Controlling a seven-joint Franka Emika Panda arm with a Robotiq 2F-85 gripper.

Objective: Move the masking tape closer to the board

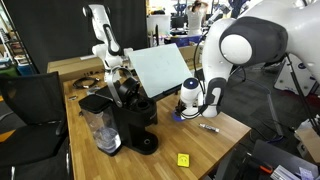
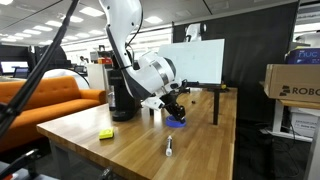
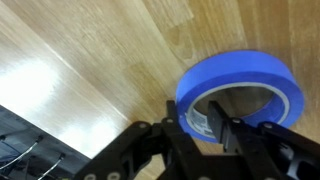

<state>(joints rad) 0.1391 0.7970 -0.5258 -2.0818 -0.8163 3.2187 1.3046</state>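
Masking tape (image 3: 240, 60): blue roll lying flat on the surface (image 3: 80, 60), directly beneath the gripper (image 3: 207, 125), whose fingers straddle its near wall; board (image 2: 192, 60) nearby, behind it.

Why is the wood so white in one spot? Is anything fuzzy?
Wrist view: light glare whitens the table; the blue tape looks slightly soft up close. In both exterior views it is tiny and grainy.
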